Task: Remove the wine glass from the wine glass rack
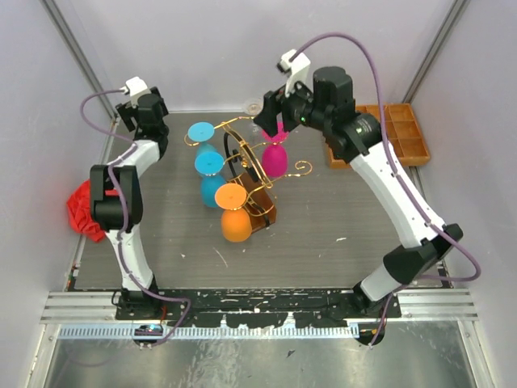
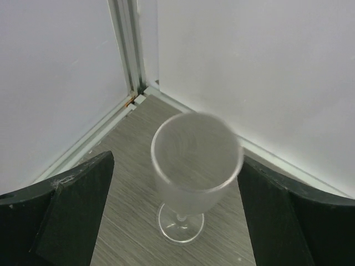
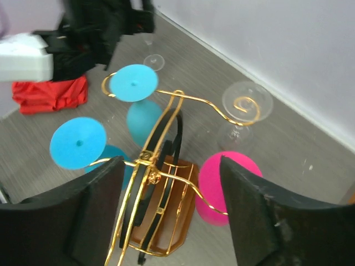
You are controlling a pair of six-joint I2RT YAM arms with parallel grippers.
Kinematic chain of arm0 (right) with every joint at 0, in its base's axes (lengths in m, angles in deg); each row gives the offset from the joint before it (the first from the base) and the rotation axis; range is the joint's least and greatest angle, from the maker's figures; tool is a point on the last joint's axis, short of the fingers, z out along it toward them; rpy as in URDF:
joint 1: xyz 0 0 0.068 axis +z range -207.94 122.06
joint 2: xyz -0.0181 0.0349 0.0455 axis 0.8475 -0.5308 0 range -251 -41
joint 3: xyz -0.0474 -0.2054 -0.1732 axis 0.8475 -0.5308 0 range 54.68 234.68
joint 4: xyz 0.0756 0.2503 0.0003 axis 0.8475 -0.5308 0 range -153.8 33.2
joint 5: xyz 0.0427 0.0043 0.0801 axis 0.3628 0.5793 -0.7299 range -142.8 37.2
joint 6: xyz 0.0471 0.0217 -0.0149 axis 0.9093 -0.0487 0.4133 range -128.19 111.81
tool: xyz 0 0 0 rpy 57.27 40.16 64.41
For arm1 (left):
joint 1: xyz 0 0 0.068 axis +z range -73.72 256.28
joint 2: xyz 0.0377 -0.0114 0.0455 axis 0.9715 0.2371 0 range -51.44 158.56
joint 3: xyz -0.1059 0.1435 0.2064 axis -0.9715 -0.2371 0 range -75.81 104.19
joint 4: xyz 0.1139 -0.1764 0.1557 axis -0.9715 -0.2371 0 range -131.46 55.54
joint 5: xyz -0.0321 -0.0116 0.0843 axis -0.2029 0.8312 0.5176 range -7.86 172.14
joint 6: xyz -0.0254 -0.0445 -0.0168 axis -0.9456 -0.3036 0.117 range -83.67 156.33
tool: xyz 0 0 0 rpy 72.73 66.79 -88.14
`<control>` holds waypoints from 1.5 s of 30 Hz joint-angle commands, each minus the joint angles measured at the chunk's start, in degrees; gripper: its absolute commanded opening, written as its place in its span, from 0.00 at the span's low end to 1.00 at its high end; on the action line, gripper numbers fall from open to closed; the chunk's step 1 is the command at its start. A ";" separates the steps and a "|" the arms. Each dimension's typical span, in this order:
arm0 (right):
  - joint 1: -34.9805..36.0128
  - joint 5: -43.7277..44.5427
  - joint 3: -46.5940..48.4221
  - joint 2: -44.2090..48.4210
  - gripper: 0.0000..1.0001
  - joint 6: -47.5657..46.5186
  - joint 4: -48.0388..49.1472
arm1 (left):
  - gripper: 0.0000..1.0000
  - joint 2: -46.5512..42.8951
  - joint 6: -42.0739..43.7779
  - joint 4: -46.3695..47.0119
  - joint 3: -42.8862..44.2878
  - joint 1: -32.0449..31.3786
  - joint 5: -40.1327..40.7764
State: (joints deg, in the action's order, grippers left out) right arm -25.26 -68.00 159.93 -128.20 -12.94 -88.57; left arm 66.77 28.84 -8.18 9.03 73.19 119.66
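Reaching in for the pink glass [image 1: 275, 160] is judged to be the step in hand. The glass is hung bowl-down at mid-table, on the arm of the rack [image 1: 260, 204] nearest the right gripper [image 1: 277, 121], stem end up toward that gripper. In the wrist view its fingers [image 3: 83, 221] are spread wide and nothing is held. The pink bowl is seen below and between them, with a gold wire across its front. Whether the foot is already between the pads cannot be told.

Next move, as judged: the fingers are to be lowered around the stem or foot and closed. The glass is then to be slid out along the wire, past the scroll end, before any lift. A straight pull along the arm is called for. The rack is carried on a small base only and could be tipped by a sideways tug.

Materials:
- Pink glass: opaque, smooth, rounded bowl, thin stem.
- Rack: thin gold wire with curled scroll tips, a black loop, brown wooden block base.
- Blue glasses [image 1: 208, 166] and orange glass [image 1: 234, 220]: hung on other arms, flat round feet up.

The left gripper [image 2: 175, 166] is opened wide around a clear glass [image 2: 194, 160], not gripped. That glass is stood upright on the table [image 1: 323, 234] in the back-left corner and has a frosted-looking bowl, thin stem and round foot. A second clear one [image 1: 253, 105] is hung on the rack by the back wall.

The table is grey wood-grain. A crumpled red cloth [image 1: 81, 210] is seen at the left edge and a brown compartmented tray [image 1: 404, 133] at back right.
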 commanded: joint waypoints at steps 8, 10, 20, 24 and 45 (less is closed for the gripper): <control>-14.33 -10.70 15.07 -13.77 0.62 22.88 -9.80 | 0.98 -16.48 -8.91 -13.44 -5.28 -1.21 -3.11; -15.01 -13.58 16.14 -15.95 0.58 24.14 -8.61 | 0.98 -18.57 -10.96 -15.27 -6.06 -1.35 -3.74; -17.01 -20.64 21.00 -26.03 0.45 29.21 -2.37 | 0.98 -29.78 -19.32 -29.43 -6.18 -3.35 -5.68; -17.07 -20.70 22.26 -28.72 0.49 30.14 -1.30 | 0.98 -36.15 -24.63 -33.08 -9.43 -3.70 -8.72; -16.52 -24.32 26.18 -37.67 0.47 36.29 6.73 | 0.98 -55.69 -32.29 -47.63 -16.35 -5.76 -18.35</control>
State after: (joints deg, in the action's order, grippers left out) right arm -42.24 -90.25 182.23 -164.89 21.50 -86.08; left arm 12.28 -2.22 -53.10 -5.85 67.40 103.62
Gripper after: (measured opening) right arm 0.491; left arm 0.980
